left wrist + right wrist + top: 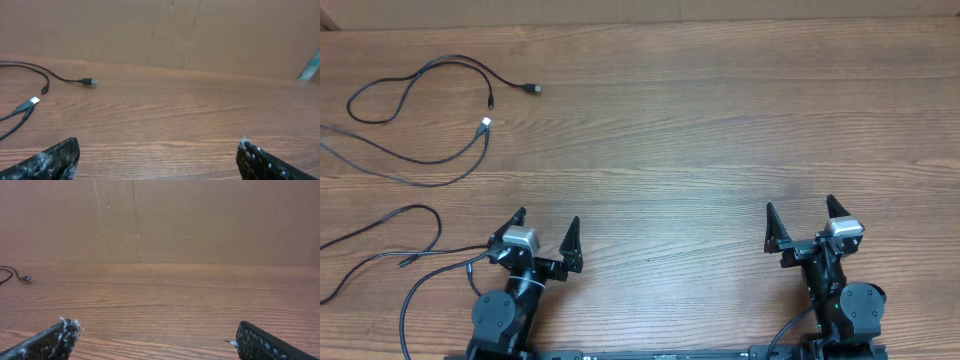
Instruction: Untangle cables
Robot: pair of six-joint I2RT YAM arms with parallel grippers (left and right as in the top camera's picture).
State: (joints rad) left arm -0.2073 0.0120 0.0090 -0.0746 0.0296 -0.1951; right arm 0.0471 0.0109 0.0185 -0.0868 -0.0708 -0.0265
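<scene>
We see two black arms, the left arm [505,312] and the right arm [852,305], each built of rounded joint housings with a silvery-grey block [520,239] near the wrist. The left gripper [548,216] and the right gripper [800,203] each carry two pointed, triangular black fingers [55,159], their tips scuffed and flecked white up close. A black wire [420,285] loops out beside the left arm's base.

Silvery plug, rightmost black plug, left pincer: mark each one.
silvery plug [485,123], overhead view, its metal tip.
rightmost black plug [531,89], overhead view, its body.
left pincer [548,217], overhead view, midway between its fingertips.
</scene>
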